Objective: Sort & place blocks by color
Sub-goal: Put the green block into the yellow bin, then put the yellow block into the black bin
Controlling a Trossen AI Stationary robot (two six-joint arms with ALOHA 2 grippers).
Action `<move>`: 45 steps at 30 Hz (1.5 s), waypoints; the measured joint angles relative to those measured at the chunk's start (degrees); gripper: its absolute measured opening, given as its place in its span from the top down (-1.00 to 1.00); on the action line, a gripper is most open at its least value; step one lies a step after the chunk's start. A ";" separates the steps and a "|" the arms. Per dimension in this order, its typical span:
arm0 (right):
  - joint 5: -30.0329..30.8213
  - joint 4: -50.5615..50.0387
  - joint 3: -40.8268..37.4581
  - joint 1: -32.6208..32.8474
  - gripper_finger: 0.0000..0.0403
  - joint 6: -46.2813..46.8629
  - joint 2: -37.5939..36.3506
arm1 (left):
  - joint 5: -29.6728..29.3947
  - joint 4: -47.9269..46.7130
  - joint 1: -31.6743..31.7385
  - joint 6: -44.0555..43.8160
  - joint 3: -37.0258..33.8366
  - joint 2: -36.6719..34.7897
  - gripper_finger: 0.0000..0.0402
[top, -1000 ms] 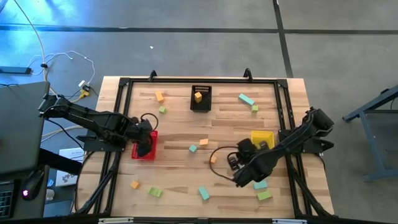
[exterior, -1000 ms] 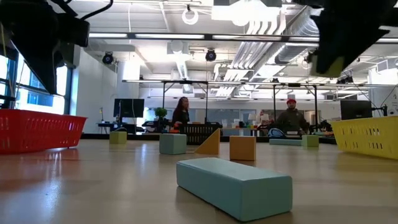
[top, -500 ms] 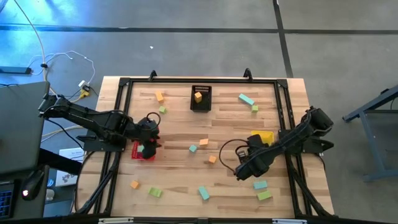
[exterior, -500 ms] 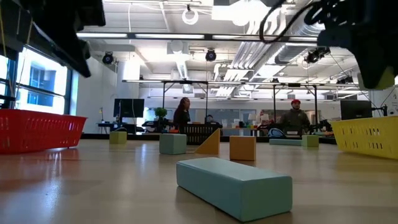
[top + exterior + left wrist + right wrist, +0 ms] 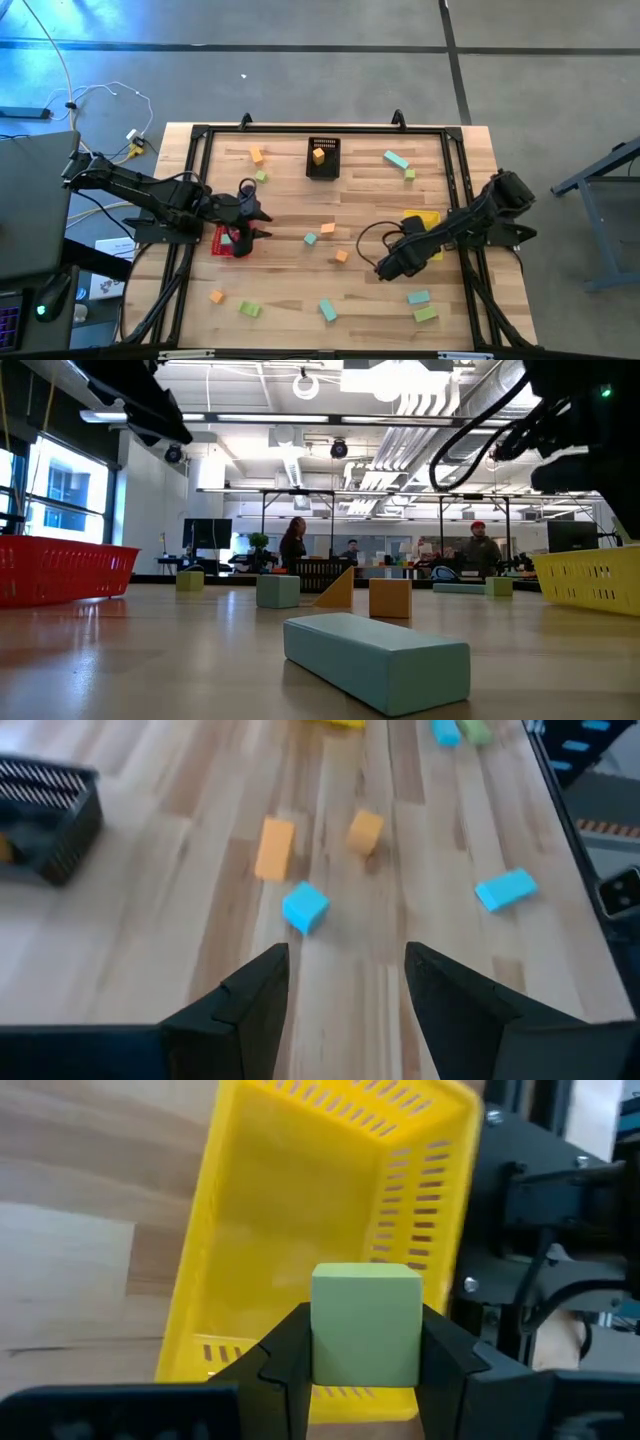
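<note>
Since a second ago the right gripper has swung from the open boards toward the yellow basket and now sits at the basket's near-left corner, while the left gripper has lifted off the red basket and points right across the table.

Right gripper: clamped on a light green cube, plain and matte, pinched by its two side faces; in the right wrist view the yellow basket lies just beyond it, and no block shows in the part of its floor that can be seen.

Left gripper: fingers spread apart with nothing between them.

Loose blocks lie scattered on the table. Mid-table are a teal cube, an orange wedge and an orange cube. At the near edge lie an orange cube, a green bar and a teal bar; near right, a teal bar lies beside a green bar. Far left are an orange block and a small green cube; far right, a teal bar and a green cube.

The black basket, at the far middle, holds an orange block. Inside the red basket something small and teal-green shows by the arm; what it is cannot be told.
</note>
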 joint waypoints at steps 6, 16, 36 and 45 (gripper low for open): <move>-0.66 4.22 -2.78 -2.47 0.47 -4.55 0.00 | -3.32 2.71 0.02 1.76 0.00 0.00 0.06; -0.43 4.28 -4.02 -4.35 0.27 -7.91 0.00 | -3.32 4.29 0.00 1.98 0.00 0.51 0.06; 11.73 -2.72 5.19 -4.35 0.23 -7.49 -0.04 | -2.55 21.34 2.14 16.46 0.02 14.67 0.06; 22.01 -4.52 14.15 -4.35 0.25 -9.18 -0.04 | -2.39 23.81 5.14 20.19 0.00 16.20 0.03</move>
